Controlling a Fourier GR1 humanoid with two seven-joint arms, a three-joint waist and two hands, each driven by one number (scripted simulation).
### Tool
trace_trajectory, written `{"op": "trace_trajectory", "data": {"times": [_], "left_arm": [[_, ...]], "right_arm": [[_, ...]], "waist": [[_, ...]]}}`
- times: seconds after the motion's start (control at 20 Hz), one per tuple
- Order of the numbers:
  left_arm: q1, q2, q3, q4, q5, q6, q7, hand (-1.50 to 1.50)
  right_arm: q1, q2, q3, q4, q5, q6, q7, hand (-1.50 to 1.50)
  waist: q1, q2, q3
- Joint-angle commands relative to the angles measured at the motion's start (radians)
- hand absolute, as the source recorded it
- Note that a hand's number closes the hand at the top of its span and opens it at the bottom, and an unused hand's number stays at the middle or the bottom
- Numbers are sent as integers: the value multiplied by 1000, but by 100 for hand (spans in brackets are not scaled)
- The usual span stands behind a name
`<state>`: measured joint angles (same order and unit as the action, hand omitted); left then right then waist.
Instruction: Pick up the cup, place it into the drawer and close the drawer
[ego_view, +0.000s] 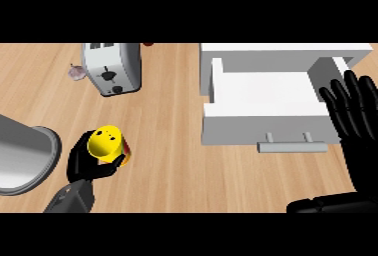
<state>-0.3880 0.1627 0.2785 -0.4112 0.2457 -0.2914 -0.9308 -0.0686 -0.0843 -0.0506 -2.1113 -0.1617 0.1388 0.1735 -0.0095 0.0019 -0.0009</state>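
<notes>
The yellow cup sits in the left robot hand, fingers curled round it, at the table's near left, tilted with its mouth end leaning far-left. Picked up, then; the open drawer at the right awaits it. The right robot hand rests open.

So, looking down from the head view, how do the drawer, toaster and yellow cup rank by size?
Largest to smallest as they look:
1. Drawer
2. Toaster
3. Yellow cup, held in the left robot hand nearer the camera, so its true size is less certain.
</notes>
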Motion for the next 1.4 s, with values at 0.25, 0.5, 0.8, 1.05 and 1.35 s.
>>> {"op": "trace_trajectory", "data": {"times": [0.25,0.5,0.8,1.05,1.35], "left_arm": [[-3,-20,-11,17,-41,40,-213,150],[37,-74,-39,-109,-31,84,-155,150],[63,-50,-78,-296,-5,-12,-75,150],[109,-89,-175,-605,-7,69,156,150],[135,-96,-223,-861,31,90,354,150]], "right_arm": [[-36,-12,-24,16,-19,5,3,-150],[-97,-38,-38,34,-14,-6,62,-150],[-18,-16,-42,50,-19,13,-17,-150],[-36,-15,-32,-2,-5,-16,40,-150],[16,-1,-13,23,0,7,-1,-150]], "waist": [[0,1,0],[9,-2,1],[17,-5,2],[23,-9,3],[13,-4,1]]}}
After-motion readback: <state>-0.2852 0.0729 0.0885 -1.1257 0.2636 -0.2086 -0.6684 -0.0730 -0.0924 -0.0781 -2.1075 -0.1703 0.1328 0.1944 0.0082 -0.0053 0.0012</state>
